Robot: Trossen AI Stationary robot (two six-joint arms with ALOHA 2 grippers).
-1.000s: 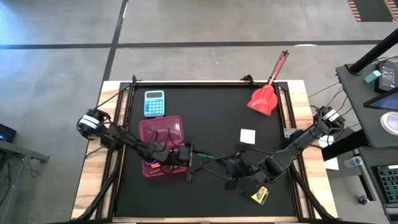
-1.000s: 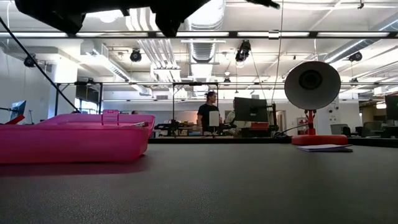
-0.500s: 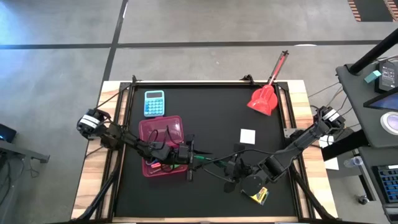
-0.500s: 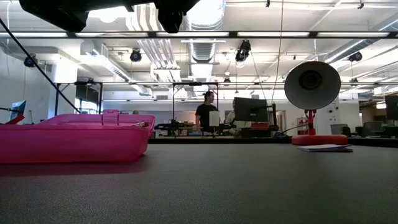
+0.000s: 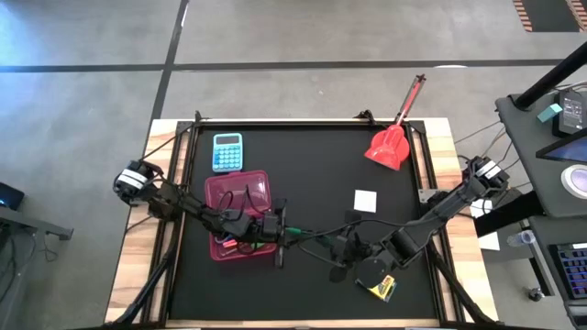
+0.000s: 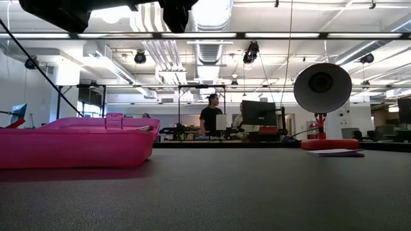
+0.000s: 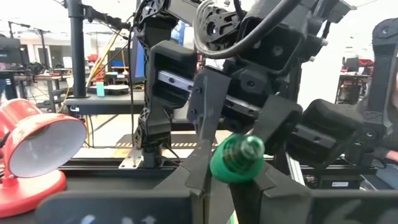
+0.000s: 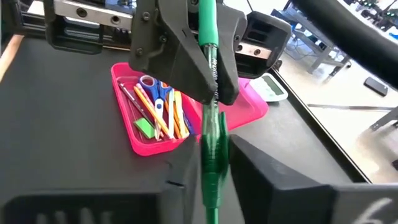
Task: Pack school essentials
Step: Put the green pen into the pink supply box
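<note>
Pink plastic tray [image 8: 130,134] lower left holds blue-handled scissors [image 8: 152,87], orange pencils [image 8: 177,115]. Left gripper [image 5: 280,231] and right gripper [image 5: 337,244] both clamp the slim green pen [image 8: 211,124].

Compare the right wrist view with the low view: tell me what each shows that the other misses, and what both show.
Only the right wrist view shows the long green pen held across between the two grippers, and the blue-handled scissors, orange pencils and small green eraser lying inside the case. Only the low view shows the red desk lamp and a person in the room beyond. Both show the open pink plastic case.
</note>
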